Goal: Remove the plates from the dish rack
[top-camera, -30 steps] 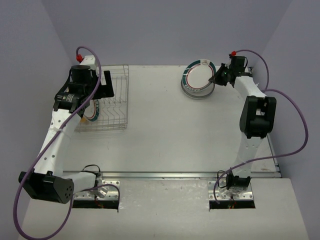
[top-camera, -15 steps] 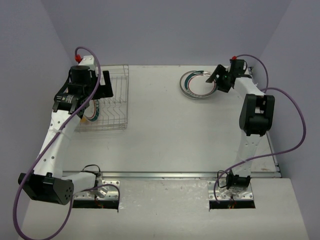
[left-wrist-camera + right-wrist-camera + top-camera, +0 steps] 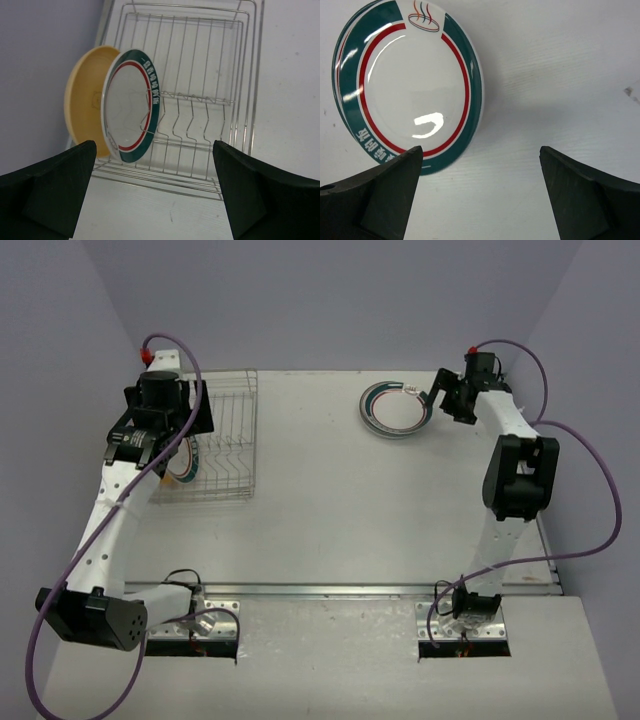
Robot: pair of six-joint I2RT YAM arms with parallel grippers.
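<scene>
The silver wire dish rack stands at the table's back left. Two plates stand upright in its slots: a plain orange-tan plate and, in front of it, a white plate with a teal rim and red ring. My left gripper hangs open above the rack's near end, holding nothing. At the back right a teal-rimmed plate lies flat on the table, seemingly on top of another. My right gripper is open just to its right, apart from it.
Purple-grey walls close in the table at the back and both sides. The rack sits close to the left wall. A metal rail runs along the near edge, in front of the arm bases.
My right gripper has opened and let go of the tilted teal-rimmed plate, which now lies flat. The gripper has drawn back to the right. My left gripper has shifted slightly over the rack.
</scene>
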